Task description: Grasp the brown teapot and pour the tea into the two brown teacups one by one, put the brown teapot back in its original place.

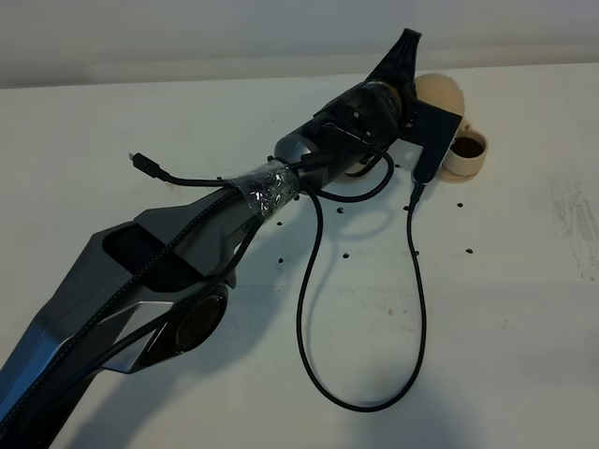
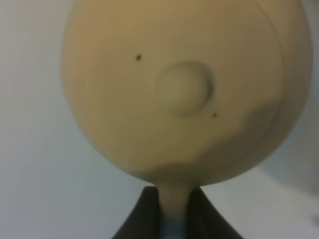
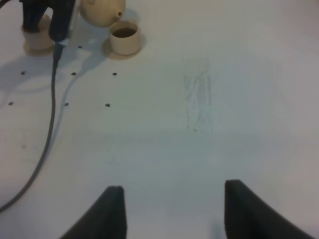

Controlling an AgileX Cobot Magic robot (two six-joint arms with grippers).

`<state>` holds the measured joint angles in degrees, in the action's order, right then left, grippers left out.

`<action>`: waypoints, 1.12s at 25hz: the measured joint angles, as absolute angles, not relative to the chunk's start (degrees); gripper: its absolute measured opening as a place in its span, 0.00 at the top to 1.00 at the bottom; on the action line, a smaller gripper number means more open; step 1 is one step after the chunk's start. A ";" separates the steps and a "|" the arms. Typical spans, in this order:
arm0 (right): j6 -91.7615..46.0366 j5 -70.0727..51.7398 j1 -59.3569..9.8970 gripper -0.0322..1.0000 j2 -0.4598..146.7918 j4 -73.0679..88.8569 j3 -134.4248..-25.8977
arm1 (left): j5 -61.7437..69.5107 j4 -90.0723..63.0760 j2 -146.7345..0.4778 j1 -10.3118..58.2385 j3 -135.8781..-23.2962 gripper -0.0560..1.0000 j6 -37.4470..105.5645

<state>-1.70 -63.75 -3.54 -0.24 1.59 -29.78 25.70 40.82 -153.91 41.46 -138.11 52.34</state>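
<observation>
High camera overlooks table [image 1: 515, 327], left wrist close on teapot [image 2: 149, 99], right wrist distant.

The left arm [image 1: 187, 271] stretches long and low from the near left corner all the way across to the far right side, with black cables [image 1: 412, 309] looping off it. Its left gripper [image 2: 175, 219] is squeezed tight on the thin handle of the brown teapot [image 2: 174, 89]. The right gripper [image 3: 173, 188] hangs with its two dark fingers spread wide apart.
</observation>
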 joint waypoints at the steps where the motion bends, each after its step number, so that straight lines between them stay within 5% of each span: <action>1: -1.70 -63.75 -3.54 0.55 -0.24 1.59 -29.78 | 27.00 39.95 -153.57 41.46 -138.11 0.87 52.34; 19: -1.70 -63.75 -3.54 0.55 -0.24 1.59 -29.78 | 51.95 22.58 -143.78 41.46 -138.11 0.87 51.35; 28: -1.70 -63.75 -3.54 0.55 -0.24 1.59 -29.78 | 68.27 9.93 -142.70 41.46 -138.11 0.87 32.28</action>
